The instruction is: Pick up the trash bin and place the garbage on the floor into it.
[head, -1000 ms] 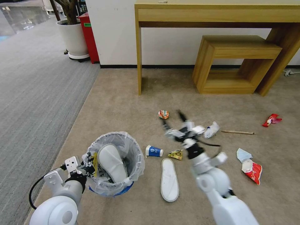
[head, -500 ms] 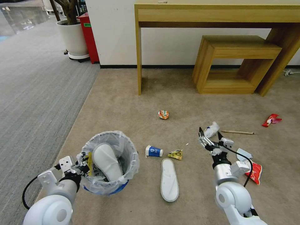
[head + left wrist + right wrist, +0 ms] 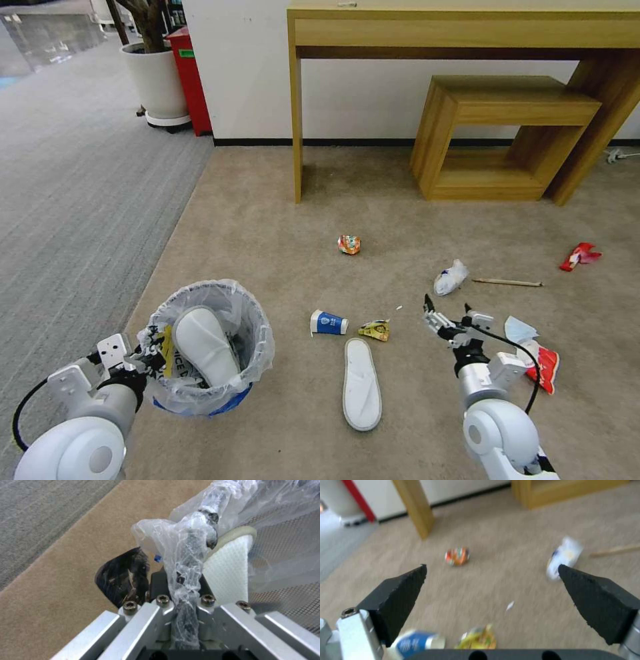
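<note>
The right gripper (image 3: 445,310) has drawn back with fingers wide open and empty, while the left gripper (image 3: 148,352), clamped on the rim, has carried the trash bin (image 3: 203,350) leftward, so one slipper (image 3: 361,382) still waits on the floor (image 3: 280,220)

The head view looks forward and down from high up, taking in the beige floor (image 3: 280,220), a wooden desk (image 3: 467,30) against the far wall, and both arms at the near edge. The left wrist view sits very close behind the left gripper (image 3: 186,580), facing along it into the trash bin (image 3: 276,542) liner. The right wrist view looks forward low over the carpet between the spread fingers (image 3: 400,590) of the right gripper (image 3: 493,572). It shares the blue paper cup (image 3: 415,642) with the head view (image 3: 328,323).
</note>
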Tool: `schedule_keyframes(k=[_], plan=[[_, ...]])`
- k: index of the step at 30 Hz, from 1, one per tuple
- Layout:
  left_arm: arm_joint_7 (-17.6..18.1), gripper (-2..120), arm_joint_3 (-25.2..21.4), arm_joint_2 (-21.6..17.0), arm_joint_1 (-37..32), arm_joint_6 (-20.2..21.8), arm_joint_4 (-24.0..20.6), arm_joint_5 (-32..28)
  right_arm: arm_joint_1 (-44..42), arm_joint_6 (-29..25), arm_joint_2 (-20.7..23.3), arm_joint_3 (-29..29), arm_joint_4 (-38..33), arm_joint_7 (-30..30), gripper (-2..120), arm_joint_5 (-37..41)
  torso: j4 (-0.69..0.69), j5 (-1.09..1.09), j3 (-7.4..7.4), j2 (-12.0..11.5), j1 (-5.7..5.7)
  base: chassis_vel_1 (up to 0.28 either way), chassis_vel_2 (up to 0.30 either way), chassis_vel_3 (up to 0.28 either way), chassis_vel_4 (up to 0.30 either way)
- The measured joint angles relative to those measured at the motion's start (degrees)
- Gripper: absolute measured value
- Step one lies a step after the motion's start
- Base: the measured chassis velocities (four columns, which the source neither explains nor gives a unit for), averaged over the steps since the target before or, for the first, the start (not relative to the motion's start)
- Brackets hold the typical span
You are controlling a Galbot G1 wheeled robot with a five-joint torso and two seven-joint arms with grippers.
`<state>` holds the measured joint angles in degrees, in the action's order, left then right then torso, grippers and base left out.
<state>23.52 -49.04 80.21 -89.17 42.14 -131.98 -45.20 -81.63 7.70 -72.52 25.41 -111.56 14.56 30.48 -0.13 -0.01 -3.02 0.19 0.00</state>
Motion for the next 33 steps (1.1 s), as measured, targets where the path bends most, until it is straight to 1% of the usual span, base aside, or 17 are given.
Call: schedule_keyframes(k=[2,4,5,6,7,8,10,11,14,15,17,19,22,23,26,29,33], plan=[[-0.04,1,-0.38,-0.21,-0.02,0.0,0.49,-0.24,0.34,2.18,0.01,-1.56,0.38,0.62,100,0.48,0.0,0.0,0.0,0.0,0.0,0.0,0.0,0.0,0.0],[-0.12,1,-0.37,-0.07,-0.04,0.0,0.85,-0.25,0.99,6.22,0.13,-2.94,0.67,0.89,100,1.9,0.0,0.0,0.0,0.0,0.0,0.0,0.0,0.0,0.0],[-0.12,1,-0.37,-0.07,-0.04,0.0,0.85,-0.25,0.99,6.22,0.13,-2.94,0.67,0.89,100,1.9,0.0,0.0,0.0,0.0,0.0,0.0,0.0,0.0,0.0],[-0.12,1,-0.03,0.37,0.0,0.0,1.01,-0.01,1.83,10.03,0.22,-4.04,1.25,1.21,100,4.22,0.0,-0.01,0.0,0.0,0.0,0.0,0.0,0.0,0.0],[-0.13,1,0.2,0.64,0.01,0.0,1.03,0.13,2.56,11.56,0.19,-5.04,2.22,1.42,100,5.81,0.0,-0.01,0.0,0.0,0.0,0.0,0.0,0.0,0.0],[-0.13,1,0.2,0.64,0.01,0.0,1.03,0.13,2.56,11.56,0.19,-5.04,2.22,1.42,100,5.81,0.0,-0.01,0.0,0.0,0.0,0.0,0.0,0.0,0.0],[-0.14,1,0.5,1.11,0.03,0.0,0.98,0.23,4.4,12.51,-0.33,-7.35,5.93,0.79,100,6.59,0.0,-0.01,0.0,0.0,0.0,0.0,0.0,0.0,0.0],[-0.14,1,0.5,1.11,0.03,0.0,0.98,0.23,4.4,12.51,-0.33,-7.35,5.93,0.79,100,6.59,0.0,-0.01,0.0,0.0,0.0,0.0,0.0,0.0,0.0],[-0.14,1,0.54,1.31,-0.08,0.0,0.69,0.31,7.23,13.36,-1.61,-10.29,11.63,-0.39,100,6.94,0.0,0.0,0.0,0.0,0.0,0.0,0.0,0.0,0.0],[-0.14,1,0.54,1.31,-0.08,0.0,0.69,0.31,7.23,13.36,-1.61,-10.29,11.63,-0.39,100,6.94,0.0,0.0,0.0,0.0,0.0,0.0,0.0,0.0,0.0],[-0.14,1,0.52,1.42,-0.16,0.0,0.55,0.37,9.3,13.89,-2.75,-11.94,15.83,-0.33,100,7.1,0.0,0.01,-0.01,0.0,0.0,0.0,0.0,0.0,0.0],[-0.12,1,0.52,1.48,-0.16,0.0,0.5,0.43,10.09,14.37,-3.25,-12.55,17.47,0.02,100,7.28,0.0,0.0,-0.01,0.0,0.0,0.0,0.0,0.0,0.0],[-0.1,1,0.55,1.72,-0.15,0.0,0.4,0.56,11.9,17.61,-4.62,-14.12,21.29,2.9,100,10.13,0.01,0.01,-0.01,0.0,0.0,0.0,0.0,0.0,0.0],[-0.1,1,0.55,1.72,-0.15,0.0,0.4,0.56,11.9,17.61,-4.62,-14.12,21.29,2.9,100,10.13,0.01,0.01,-0.01,0.0,0.0,0.0,0.0,0.0,0.0],[-0.08,1,0.56,1.82,-0.15,0.0,0.4,0.69,12.1,22.08,-5.04,-14.83,22.39,7.36,100,13.75,0.0,0.0,-0.01,0.0,0.0,0.0,0.0,0.0,0.0],[-0.08,1,0.57,1.83,-0.15,0.0,0.45,0.76,11.8,23.44,-4.9,-14.89,22.36,8.81,100,14.5,-0.01,0.0,-0.01,0.0,0.0,0.0,0.0,0.0,0.0],[-0.06,1,0.84,1.96,-0.12,0.0,0.53,0.92,12.01,23.63,-4.76,-14.8,22.79,9.01,100,14.34,0.0,0.0,0.0,0.0,0.0,0.0,0.0,0.0,0.0]])
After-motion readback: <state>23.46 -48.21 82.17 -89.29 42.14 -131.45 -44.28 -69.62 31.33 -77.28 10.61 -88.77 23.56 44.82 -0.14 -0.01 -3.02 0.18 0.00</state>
